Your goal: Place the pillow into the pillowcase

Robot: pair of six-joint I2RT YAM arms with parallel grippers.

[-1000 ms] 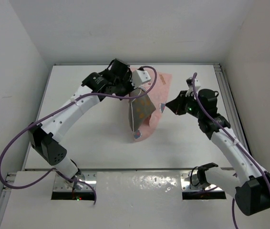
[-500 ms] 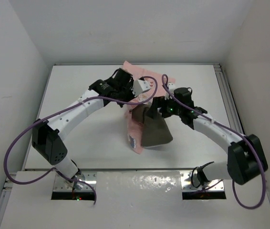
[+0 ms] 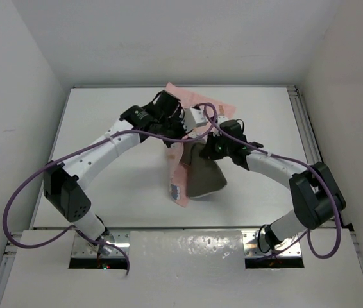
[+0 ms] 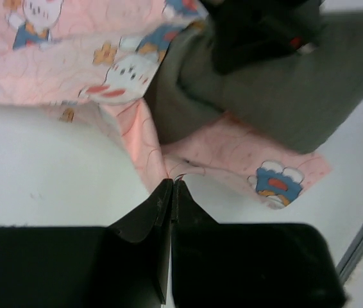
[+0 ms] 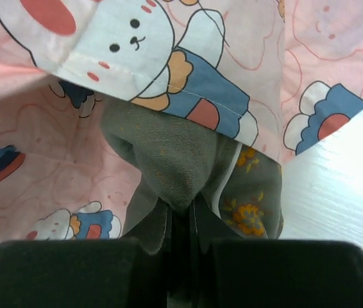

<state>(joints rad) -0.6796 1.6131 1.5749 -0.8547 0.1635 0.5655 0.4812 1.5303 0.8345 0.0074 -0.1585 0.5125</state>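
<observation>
L fingers [image 4: 144, 218] clamped on pillowcase [image 4: 59, 58] edge; R fingers [image 5: 176, 234] pinch pillow [image 5: 175, 160] corner at its mouth.

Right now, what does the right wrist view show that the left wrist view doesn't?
Only the right wrist view: the right hand shut on a bunched corner of the small olive-brown padded pillow, its orange dots visible, tucked under the hem of the thin pale pink rabbit-printed pillowcase. Only the left wrist view: the left hand pinching a pillowcase edge, and the white table beneath. Both: the pillow partly covered by the pillowcase.
</observation>
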